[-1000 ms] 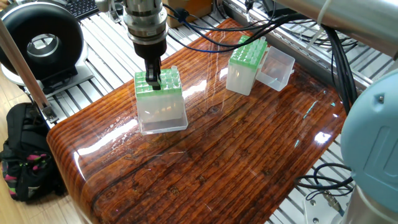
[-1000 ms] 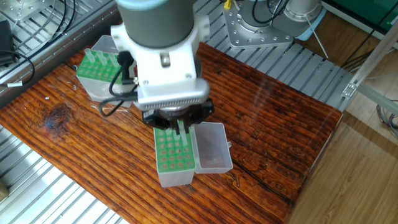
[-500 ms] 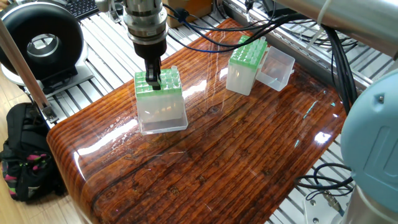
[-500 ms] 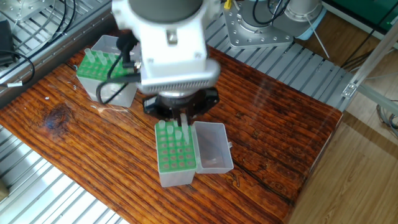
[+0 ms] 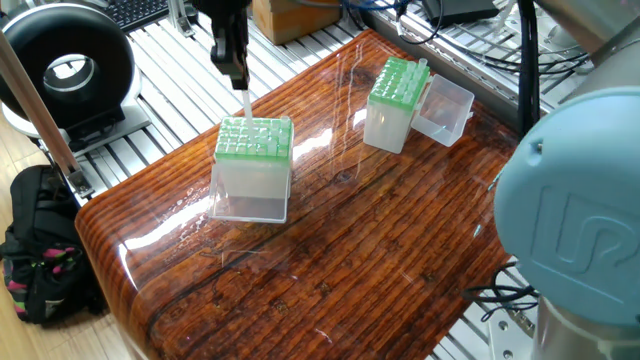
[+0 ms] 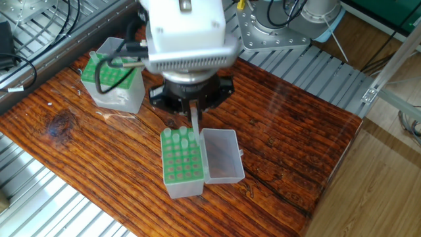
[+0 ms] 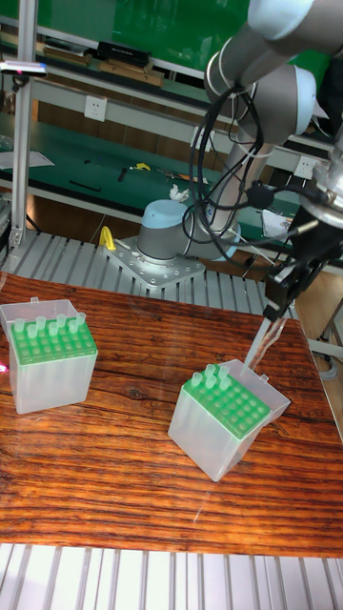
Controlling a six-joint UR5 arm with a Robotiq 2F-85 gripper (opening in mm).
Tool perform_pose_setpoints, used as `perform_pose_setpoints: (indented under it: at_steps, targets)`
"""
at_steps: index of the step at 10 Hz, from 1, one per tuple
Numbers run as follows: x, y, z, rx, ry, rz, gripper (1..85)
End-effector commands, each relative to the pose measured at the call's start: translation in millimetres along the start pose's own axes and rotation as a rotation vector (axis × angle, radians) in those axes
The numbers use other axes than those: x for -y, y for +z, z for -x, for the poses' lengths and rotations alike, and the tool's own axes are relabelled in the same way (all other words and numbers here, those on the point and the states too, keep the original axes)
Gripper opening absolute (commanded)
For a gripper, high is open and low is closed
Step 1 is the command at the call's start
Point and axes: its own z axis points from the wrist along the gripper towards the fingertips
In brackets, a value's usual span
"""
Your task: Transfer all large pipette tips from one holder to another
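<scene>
jaws (image 5: 238, 82) up above the near box (image 5: 252, 168) in one fixed view, clamped on a tip (image 5: 245, 103) that hangs clear of its green top; far box (image 5: 393, 104) well apart on the worktop (image 5: 380, 230). other fixed view: tip (image 6: 195, 126) dangles just over the rack's rear rows. tall view: tip (image 7: 258, 345) slants down from the jaws (image 7: 278, 303), beside the tips (image 7: 211, 377) standing in that box.

Tool (image 5: 232, 70) top cut off by frame edge; jaw gap hidden behind wrist.
</scene>
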Motion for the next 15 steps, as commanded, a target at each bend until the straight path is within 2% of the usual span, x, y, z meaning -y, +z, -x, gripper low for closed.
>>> perform_pose_setpoints:
  at_steps: [1,3,5,7,8,9,11,12,13,14,15]
  targets:
    - [-12.4,-14.1,1.8,0.041,0.034,0.024,10.0]
    - [-24.0,-18.2,-6.0,0.037,0.069,0.052,9.0]
    - [-18.2,-20.2,-25.4,0.023,0.069,0.036,6.3]
    - [-12.5,-15.6,-36.9,0.042,0.042,0.047,6.0]
    - [-0.5,-12.7,-45.7,0.022,0.035,0.008,6.0]
    - [4.0,-12.1,-46.8,0.011,0.031,-0.009,5.7]
    - [-1.7,-12.1,-38.5,0.035,0.063,0.013,5.7]
    - [-13.3,-13.3,-25.4,0.083,0.123,0.062,5.7]
    - [-12.7,-14.3,-16.0,0.117,0.183,0.065,5.7]
    - [-6.1,-14.4,-13.1,0.131,0.195,0.042,4.3]
    - [-0.4,-13.6,-18.1,0.114,0.172,0.017,3.7]
